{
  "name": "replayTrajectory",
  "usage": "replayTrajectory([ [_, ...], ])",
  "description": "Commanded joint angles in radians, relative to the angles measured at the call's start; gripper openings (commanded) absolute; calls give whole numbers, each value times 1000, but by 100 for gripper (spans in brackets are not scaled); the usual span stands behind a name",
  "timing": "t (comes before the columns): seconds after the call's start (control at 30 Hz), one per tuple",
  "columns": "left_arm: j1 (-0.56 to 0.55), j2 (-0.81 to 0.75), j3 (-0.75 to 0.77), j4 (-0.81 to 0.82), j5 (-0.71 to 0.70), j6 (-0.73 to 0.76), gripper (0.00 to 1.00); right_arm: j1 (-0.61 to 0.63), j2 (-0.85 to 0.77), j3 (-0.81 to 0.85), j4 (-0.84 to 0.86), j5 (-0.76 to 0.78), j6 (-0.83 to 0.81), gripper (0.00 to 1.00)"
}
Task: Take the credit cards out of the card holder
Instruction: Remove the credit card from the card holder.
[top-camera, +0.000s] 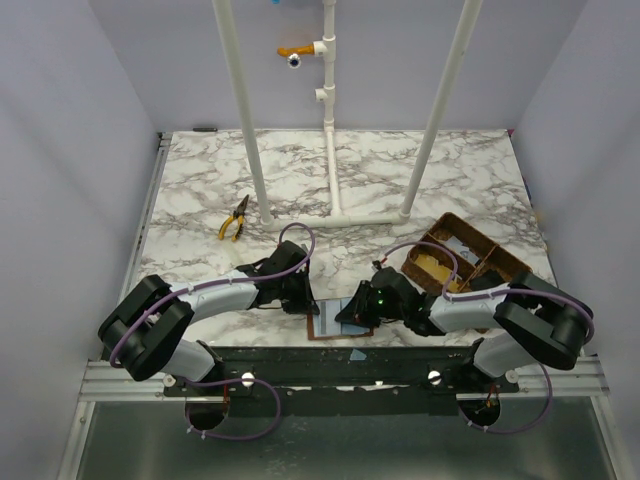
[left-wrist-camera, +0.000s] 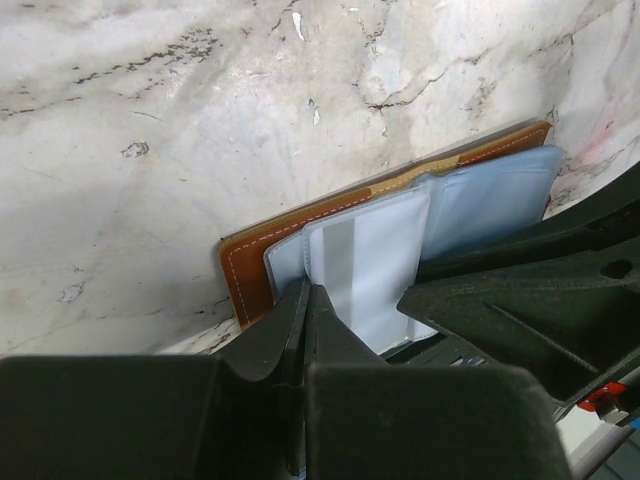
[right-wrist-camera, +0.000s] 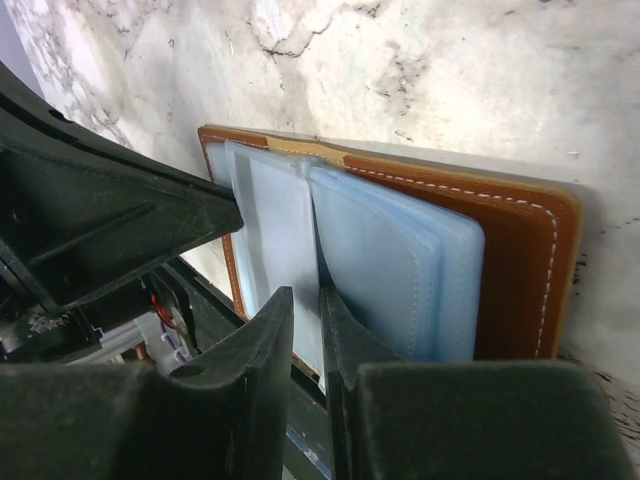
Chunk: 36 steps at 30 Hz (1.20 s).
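The card holder (top-camera: 328, 320) lies open at the table's front edge, brown leather (left-wrist-camera: 245, 270) with blue-grey clear pockets (right-wrist-camera: 400, 260) fanned up. My left gripper (left-wrist-camera: 305, 295) is shut on the left edge of the pockets. My right gripper (right-wrist-camera: 305, 305) is closed on a thin pale grey-white sheet (left-wrist-camera: 365, 270) that stands up from the middle and is one of the clear pockets. Its lower edge stays within the leather. In the top view the left gripper (top-camera: 300, 298) and right gripper (top-camera: 358, 310) meet over the holder.
A brown woven divided basket (top-camera: 412, 262) stands at the right, with a yellowish card (top-camera: 432, 262) and a pale card (top-camera: 462, 245) in it. Yellow-handled pliers (top-camera: 235, 220) lie left of centre. A white pipe frame (top-camera: 335, 215) stands behind.
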Motion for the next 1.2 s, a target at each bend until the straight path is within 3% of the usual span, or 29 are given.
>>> replayTrajectory([
  [0.0, -10, 22, -42, -35, -15, 32, 0, 3, 51, -14, 33, -17, 22, 16],
  [0.17, -10, 0, -44, -31, 0, 35, 0, 3, 70, 20, -75, 33, 20, 1],
  [0.4, -9, -23, -33, -37, 31, 55, 0, 3, 59, 73, -274, 129, -1, 1],
  [0.63, -16, -59, -23, -31, 84, 67, 0, 4, 36, 82, -313, 168, -16, 1],
  [0.87, -19, -109, 4, -44, 119, 66, 0, 3, -21, 77, -283, 168, -38, 23],
  [1.17, -26, -112, 32, -44, 133, 62, 0, 3, -56, 80, -281, 166, -44, 34],
])
